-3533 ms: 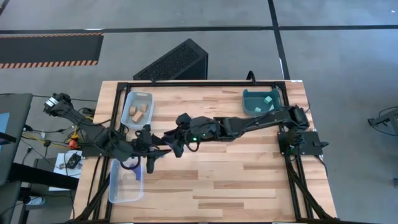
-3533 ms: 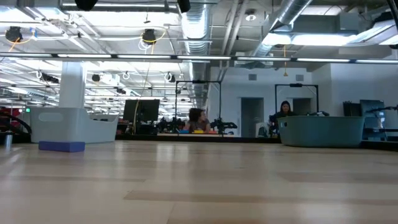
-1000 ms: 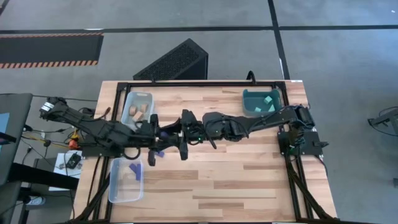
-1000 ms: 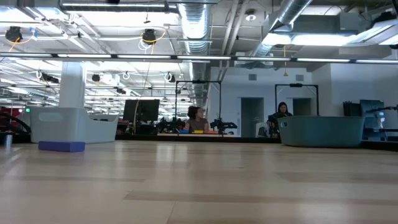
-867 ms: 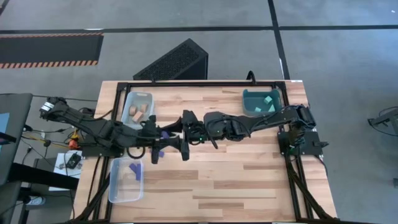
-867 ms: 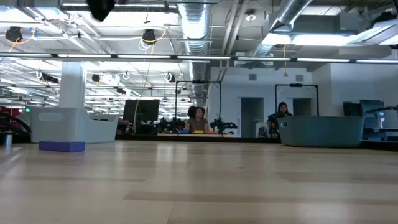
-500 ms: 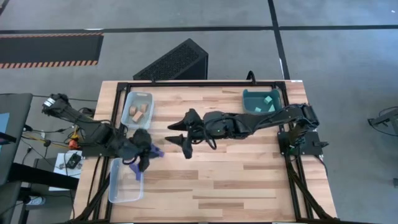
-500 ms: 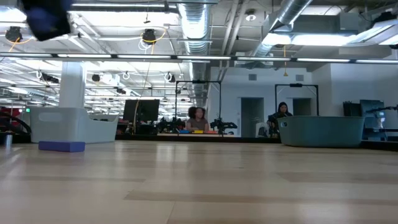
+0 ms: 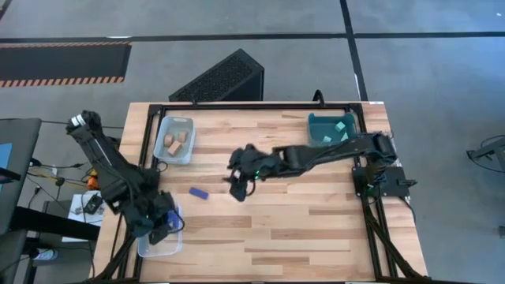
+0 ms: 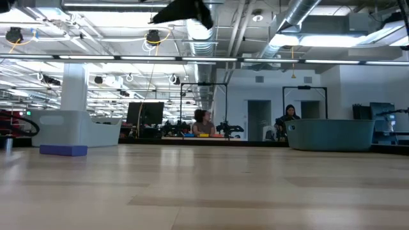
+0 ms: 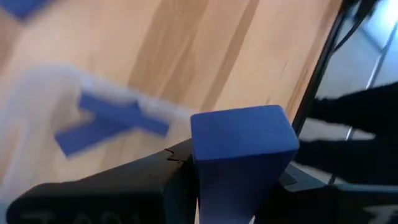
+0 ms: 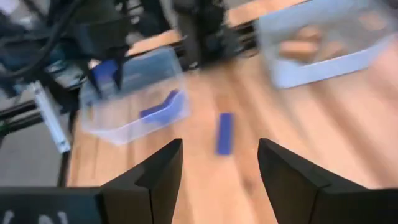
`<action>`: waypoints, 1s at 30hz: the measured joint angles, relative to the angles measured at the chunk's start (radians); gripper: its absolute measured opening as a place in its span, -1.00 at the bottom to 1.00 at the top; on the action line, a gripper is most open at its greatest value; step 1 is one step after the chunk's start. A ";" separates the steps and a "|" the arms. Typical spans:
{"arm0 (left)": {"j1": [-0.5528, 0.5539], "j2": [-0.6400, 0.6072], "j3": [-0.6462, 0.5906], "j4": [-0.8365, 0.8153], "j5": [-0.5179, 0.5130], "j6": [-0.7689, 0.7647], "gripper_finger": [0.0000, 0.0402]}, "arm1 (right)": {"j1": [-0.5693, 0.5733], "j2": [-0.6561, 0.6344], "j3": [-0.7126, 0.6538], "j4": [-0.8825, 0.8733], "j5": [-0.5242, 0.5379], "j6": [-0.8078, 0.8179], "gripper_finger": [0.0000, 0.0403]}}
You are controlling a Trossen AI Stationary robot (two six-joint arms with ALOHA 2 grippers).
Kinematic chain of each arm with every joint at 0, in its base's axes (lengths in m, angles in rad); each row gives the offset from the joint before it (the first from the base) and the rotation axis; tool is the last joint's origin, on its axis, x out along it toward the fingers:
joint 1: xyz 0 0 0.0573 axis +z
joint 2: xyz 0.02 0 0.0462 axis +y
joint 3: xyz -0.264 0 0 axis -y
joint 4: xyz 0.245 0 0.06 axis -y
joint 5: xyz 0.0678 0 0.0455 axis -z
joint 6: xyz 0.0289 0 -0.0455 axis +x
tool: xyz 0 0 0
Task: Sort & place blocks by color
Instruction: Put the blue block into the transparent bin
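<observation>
Blue plastic shows at the lower middle of the left wrist view: the left gripper (image 11: 242, 186) pinches a dark blue block (image 11: 244, 149) between its fingers and hangs over the clear bin (image 9: 147, 241) at the table's (image 9: 300, 229) 8 o'clock corner in the high view. Two more blue bars (image 11: 109, 121) lie crossed inside that bin. A single blue bar (image 9: 198, 192) rests flat on the pale wood between the clear bin and the table's middle, touching neither gripper. The right gripper (image 12: 217, 165) hovers near the table's centre in the high view, its fingers about half open with nothing between them, and the loose bar sits just ahead of it. Tan wooden pieces (image 9: 177, 140) sit in the grey bin (image 9: 162, 151) at 10 o'clock, and light cyan cubes (image 9: 341, 125) sit in the teal bin (image 9: 313, 130) at 2 o'clock. In the low view, the loose bar shows at the 9 o'clock side in front of a pale bin.
</observation>
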State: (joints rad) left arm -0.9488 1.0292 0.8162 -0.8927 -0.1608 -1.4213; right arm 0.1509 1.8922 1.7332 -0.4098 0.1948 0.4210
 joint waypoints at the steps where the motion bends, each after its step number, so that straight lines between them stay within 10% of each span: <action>1: -0.016 0.015 0.000 -0.001 0.018 -0.019 -0.63 | 0.006 0.021 0.000 0.022 -0.013 0.002 0.13; 22: -0.079 0.237 0.002 -0.019 0.241 -0.095 0.15 | 0.016 0.435 0.116 0.264 -0.117 -0.102 0.36; 30: -0.079 0.129 0.055 -0.162 0.086 -0.107 0.20 | 0.009 0.598 0.247 0.264 -0.009 -0.244 0.59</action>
State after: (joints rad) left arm -1.0275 1.1578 0.8711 -1.0544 -0.0746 -1.5279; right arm 0.1604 2.4905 1.9799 -0.1460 0.1855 0.1773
